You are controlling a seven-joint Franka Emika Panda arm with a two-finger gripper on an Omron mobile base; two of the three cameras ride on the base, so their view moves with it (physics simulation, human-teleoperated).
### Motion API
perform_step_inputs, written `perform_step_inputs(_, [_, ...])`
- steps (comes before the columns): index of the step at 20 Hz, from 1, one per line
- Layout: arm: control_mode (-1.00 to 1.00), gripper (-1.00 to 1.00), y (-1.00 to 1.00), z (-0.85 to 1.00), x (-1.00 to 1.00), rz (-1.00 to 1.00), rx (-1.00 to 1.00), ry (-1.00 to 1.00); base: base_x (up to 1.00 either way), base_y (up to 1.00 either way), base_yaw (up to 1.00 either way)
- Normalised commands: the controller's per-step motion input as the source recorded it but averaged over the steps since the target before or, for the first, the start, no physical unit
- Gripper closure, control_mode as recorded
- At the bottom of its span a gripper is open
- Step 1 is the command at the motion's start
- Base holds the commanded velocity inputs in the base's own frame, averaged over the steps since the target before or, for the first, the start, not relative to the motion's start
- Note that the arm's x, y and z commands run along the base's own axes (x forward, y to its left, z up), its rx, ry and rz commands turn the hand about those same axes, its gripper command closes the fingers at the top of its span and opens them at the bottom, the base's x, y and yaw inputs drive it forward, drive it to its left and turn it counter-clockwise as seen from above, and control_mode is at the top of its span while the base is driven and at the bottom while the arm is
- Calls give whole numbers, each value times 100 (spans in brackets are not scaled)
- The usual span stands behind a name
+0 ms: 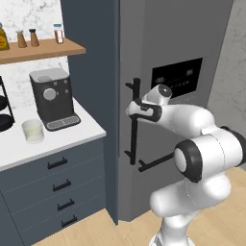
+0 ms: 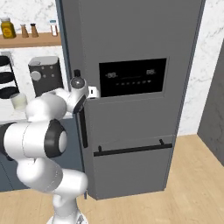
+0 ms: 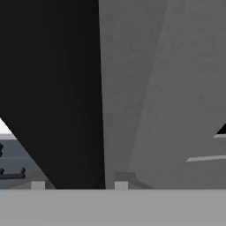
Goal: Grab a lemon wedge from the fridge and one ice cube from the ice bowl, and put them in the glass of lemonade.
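Note:
The fridge (image 1: 163, 43) (image 2: 131, 35) is a tall dark grey cabinet with its door shut, so the lemon wedge is hidden. My gripper (image 1: 133, 109) (image 2: 87, 92) is at the black vertical bar handle (image 1: 134, 139) (image 2: 83, 127), about a third of the way down. In the hand view the handle (image 3: 57, 88) runs up between my fingertips (image 3: 121, 185), with the gripper (image 3: 79, 185) open around it. The glass of lemonade (image 1: 32, 130) (image 2: 19, 100) stands on the white counter, left of the coffee machine. The ice bowl is out of view.
A black coffee machine (image 1: 53, 98) (image 2: 43, 74) stands on the counter (image 1: 72, 139) beside the fridge. Below the counter are dark drawers (image 1: 57, 185). A wooden shelf (image 1: 38, 48) carries small bottles. A horizontal bar handle (image 1: 156, 162) (image 2: 131, 149) crosses the fridge's lower drawer.

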Motion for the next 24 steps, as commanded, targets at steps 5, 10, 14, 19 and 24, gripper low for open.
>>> perform_step_inputs(5, [-100, 100, -100, 0, -55, -9, 6, 0, 0, 0, 0])
perform_step_inputs(10, [-100, 100, -100, 10, -93, -4, 12, 0, 0, 0, 0])
perform_step_inputs(14, [-100, 100, -100, 28, -86, -4, 15, 1, 0, 0, 0])
perform_step_inputs(19, [-100, 100, -100, 22, -64, -11, 17, 3, 0, 0, 0])
perform_step_inputs(24, [-100, -100, -94, 12, -55, -14, 14, 4, 0, 0, 0])
